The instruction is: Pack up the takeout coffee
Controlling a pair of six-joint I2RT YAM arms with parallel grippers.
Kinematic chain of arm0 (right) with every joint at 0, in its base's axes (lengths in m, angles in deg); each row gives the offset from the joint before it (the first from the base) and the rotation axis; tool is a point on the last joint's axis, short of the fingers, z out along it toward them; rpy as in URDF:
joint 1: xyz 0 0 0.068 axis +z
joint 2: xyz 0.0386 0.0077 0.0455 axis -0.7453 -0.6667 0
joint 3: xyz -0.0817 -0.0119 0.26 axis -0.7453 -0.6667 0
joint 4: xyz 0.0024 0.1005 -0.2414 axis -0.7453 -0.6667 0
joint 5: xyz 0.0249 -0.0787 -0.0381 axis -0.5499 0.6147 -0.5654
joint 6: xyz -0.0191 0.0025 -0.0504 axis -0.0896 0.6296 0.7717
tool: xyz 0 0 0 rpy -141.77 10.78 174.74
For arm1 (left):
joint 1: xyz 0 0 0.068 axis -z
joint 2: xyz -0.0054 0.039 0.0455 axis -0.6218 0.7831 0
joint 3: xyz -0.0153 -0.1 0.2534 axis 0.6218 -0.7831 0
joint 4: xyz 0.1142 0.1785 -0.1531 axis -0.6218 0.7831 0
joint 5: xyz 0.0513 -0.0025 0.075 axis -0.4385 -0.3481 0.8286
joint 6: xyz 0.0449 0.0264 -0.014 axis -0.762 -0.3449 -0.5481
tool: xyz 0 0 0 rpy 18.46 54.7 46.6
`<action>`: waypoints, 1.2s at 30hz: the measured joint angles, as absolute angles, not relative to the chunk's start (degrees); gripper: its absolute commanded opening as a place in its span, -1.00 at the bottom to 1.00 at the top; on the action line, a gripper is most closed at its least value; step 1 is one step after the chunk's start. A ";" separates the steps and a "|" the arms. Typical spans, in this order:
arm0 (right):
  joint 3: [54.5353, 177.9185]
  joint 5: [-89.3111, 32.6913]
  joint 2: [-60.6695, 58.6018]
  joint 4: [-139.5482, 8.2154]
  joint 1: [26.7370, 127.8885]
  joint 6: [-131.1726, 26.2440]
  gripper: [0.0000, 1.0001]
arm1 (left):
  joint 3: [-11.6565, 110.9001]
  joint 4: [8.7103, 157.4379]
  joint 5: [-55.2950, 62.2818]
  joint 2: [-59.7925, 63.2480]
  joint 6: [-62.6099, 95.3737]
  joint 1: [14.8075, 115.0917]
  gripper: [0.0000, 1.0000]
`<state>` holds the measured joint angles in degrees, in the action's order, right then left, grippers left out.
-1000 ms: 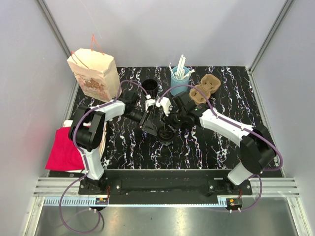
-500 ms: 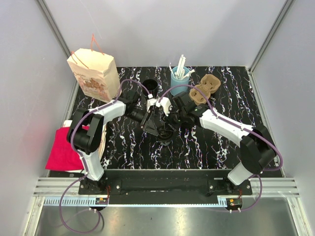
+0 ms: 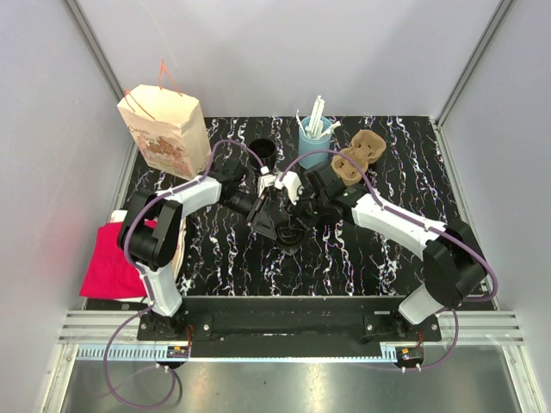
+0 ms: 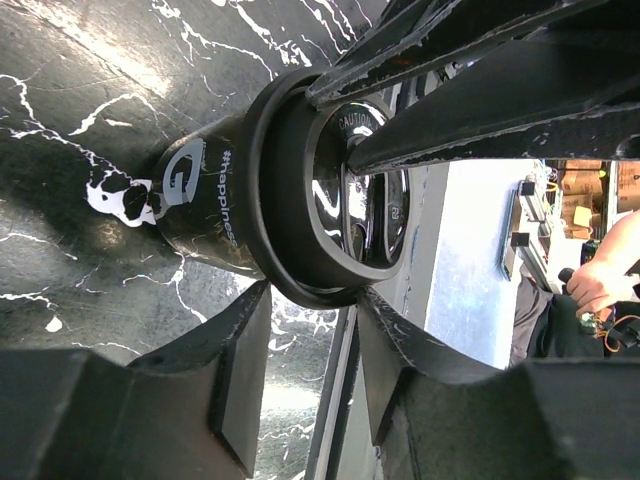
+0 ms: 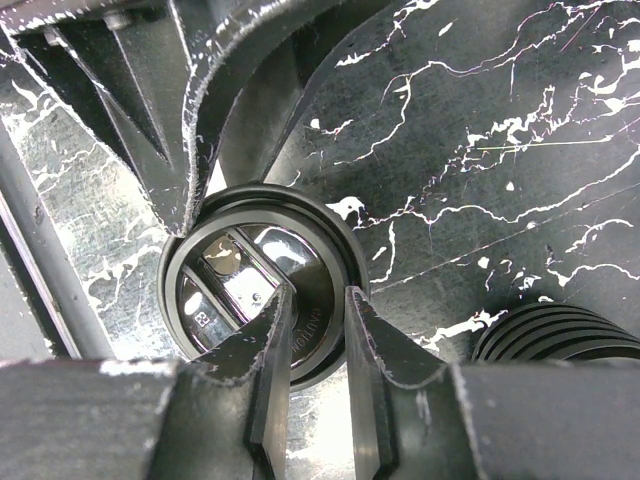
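The takeout coffee [image 3: 290, 234], a small black cup with a black lid, stands upright at the table's middle. In the left wrist view the coffee [image 4: 215, 195] shows white print on its side. My left gripper [image 3: 274, 222] comes in from the left. Its fingers [image 4: 240, 360] are apart, and the lid's rim sits at their tips [image 4: 312, 312]. My right gripper [image 3: 298, 220] comes down from the right. Its fingers [image 5: 268, 350] are nearly closed, astride the near rim of the lid [image 5: 230, 270].
A paper bag [image 3: 164, 129] stands at the back left. A lidless black cup [image 3: 263, 152], a light-blue cup of straws [image 3: 314, 133] and a brown cup carrier [image 3: 357, 155] stand behind the arms. A red cloth [image 3: 112, 262] lies at the left edge. A black ribbed stack [image 5: 560, 340] lies beside the coffee.
Both grippers have closed in slightly on the lid, the left arm reaching further right. The coffee has not moved.
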<state>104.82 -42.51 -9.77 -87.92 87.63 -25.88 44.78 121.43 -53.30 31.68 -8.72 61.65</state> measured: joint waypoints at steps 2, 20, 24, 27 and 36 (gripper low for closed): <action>104.60 -42.60 -9.58 -87.88 87.65 -25.71 -0.52 | 44.78 121.56 -53.13 31.68 -8.69 61.94 -0.27; 103.88 -41.27 -8.66 -88.05 88.59 -23.37 -0.56 | 45.05 122.87 -51.40 31.92 -7.14 63.53 -0.47; 103.86 -41.12 -8.57 -88.34 88.61 -22.95 -0.56 | 45.79 123.50 -51.03 32.45 -6.71 63.95 -0.53; 103.75 -41.09 -8.46 -88.36 88.61 -22.75 -0.57 | 46.53 124.60 -50.85 33.02 -6.57 64.08 -0.54; 102.52 -40.79 -7.68 -87.59 88.61 -21.86 -0.59 | 48.04 126.45 -49.52 34.09 -5.81 65.17 -0.53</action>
